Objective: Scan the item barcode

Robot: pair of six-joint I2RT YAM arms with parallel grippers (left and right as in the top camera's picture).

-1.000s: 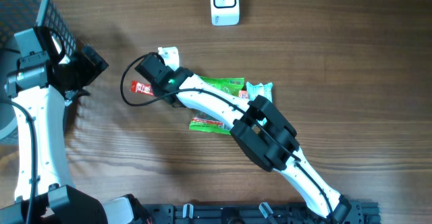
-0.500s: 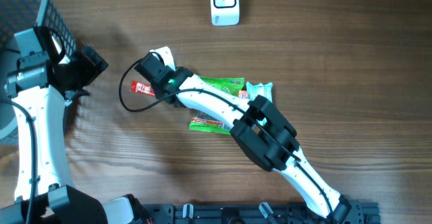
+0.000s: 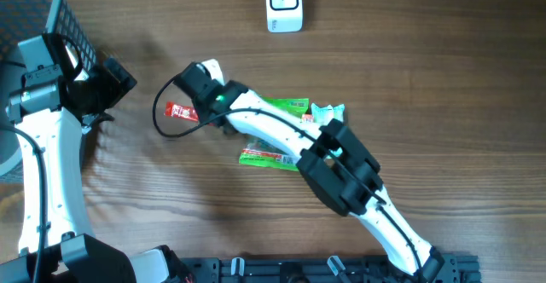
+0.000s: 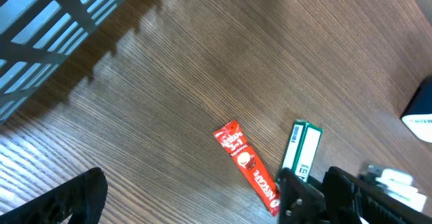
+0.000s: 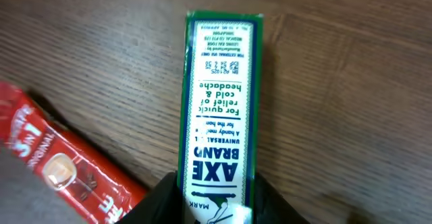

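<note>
The right gripper (image 5: 217, 187) clamped the near end of the green-and-white Axe Brand box (image 5: 219, 82), its label legible only in the right wrist view, beside a red coffee sachet (image 5: 61, 173). Overhead, the right arm (image 3: 273, 129) hid most of the box; the white scanner (image 3: 283, 3) stood well apart. The left gripper (image 3: 109, 85) hung wide open near the basket (image 3: 43, 10).

Your right arm (image 3: 273, 129) stretches across the tabletop (image 3: 426, 78) from the near edge, its tip at a white box (image 3: 211, 65) end just beside a red sachet (image 3: 179, 111). Green packets (image 3: 286, 106) lie under the arm; the white scanner (image 3: 283, 3) sits well apart at the top.
</note>
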